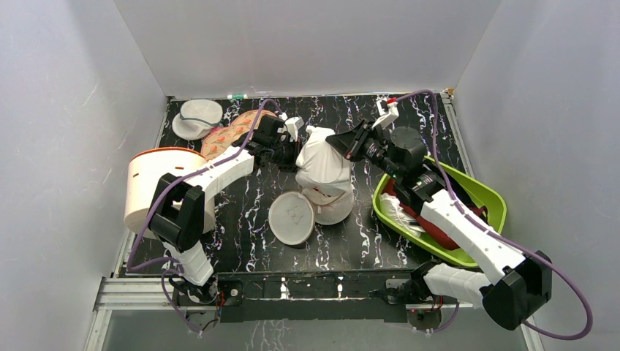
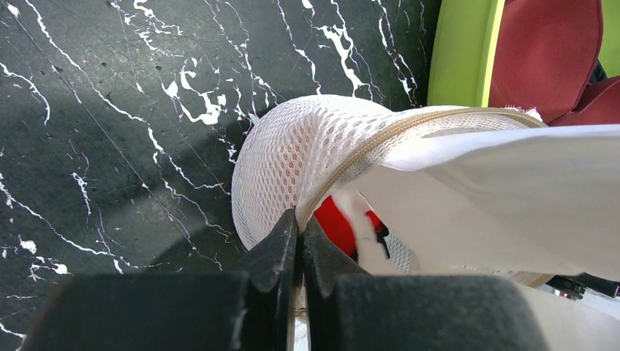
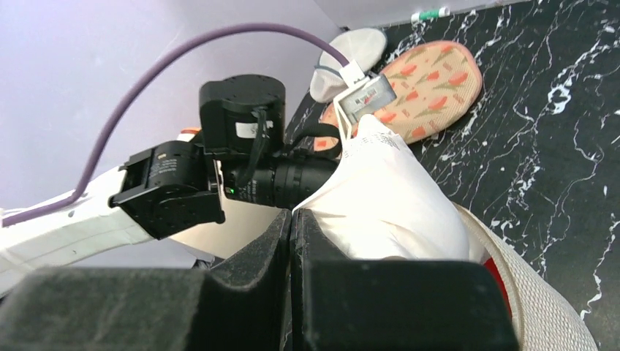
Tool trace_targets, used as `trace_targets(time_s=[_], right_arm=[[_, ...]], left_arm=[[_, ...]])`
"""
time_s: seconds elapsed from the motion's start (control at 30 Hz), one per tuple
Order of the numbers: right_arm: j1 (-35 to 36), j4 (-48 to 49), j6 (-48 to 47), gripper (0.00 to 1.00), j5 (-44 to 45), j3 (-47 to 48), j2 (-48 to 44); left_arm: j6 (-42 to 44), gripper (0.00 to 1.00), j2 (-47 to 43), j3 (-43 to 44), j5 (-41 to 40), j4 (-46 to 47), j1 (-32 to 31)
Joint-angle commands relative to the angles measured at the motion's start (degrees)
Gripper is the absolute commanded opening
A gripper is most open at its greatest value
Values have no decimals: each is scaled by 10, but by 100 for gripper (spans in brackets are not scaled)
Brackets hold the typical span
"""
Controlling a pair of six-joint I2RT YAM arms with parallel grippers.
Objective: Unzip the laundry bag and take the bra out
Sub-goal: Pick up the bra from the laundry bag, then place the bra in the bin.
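Observation:
The cream-white laundry bag (image 1: 322, 164) stands mid-table, the smooth white bra being pulled up out of it by my right gripper. My left gripper (image 1: 294, 152) is shut on the bag's zipper edge; in the left wrist view its tips (image 2: 300, 221) pinch the zipper tape beside the mesh dome (image 2: 285, 157). My right gripper (image 1: 341, 143) is shut on the white fabric (image 3: 387, 197), its tips (image 3: 291, 216) closed tight. A bright red item (image 2: 338, 227) shows through the opened gap, mostly hidden inside; a red sliver shows in the top view (image 1: 314, 194).
A round cream disc (image 1: 292, 217) leans at the bag's front left. A white tub with an orange rim (image 1: 157, 183) stands left. A green bin (image 1: 500, 199) with maroon garments (image 1: 439, 228) sits right. A greyish pod (image 1: 199, 117) and a floral pad (image 1: 232, 133) lie far left.

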Motion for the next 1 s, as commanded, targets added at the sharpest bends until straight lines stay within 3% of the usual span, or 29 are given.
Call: trace_targets(time_s=[0.0, 0.4, 0.7, 0.97], right_arm=[[-2, 26, -13, 0, 26, 40, -28], [-2, -102, -116, 0, 83, 144, -98], [-2, -184, -191, 0, 173, 168, -156], [-2, -251, -288, 0, 400, 162, -164]], left_arm=[[4, 0, -20, 0, 1, -3, -1], [6, 0, -27, 1, -11, -8, 0], [8, 0, -39, 5, -10, -11, 0], [10, 0, -52, 6, -12, -13, -1]])
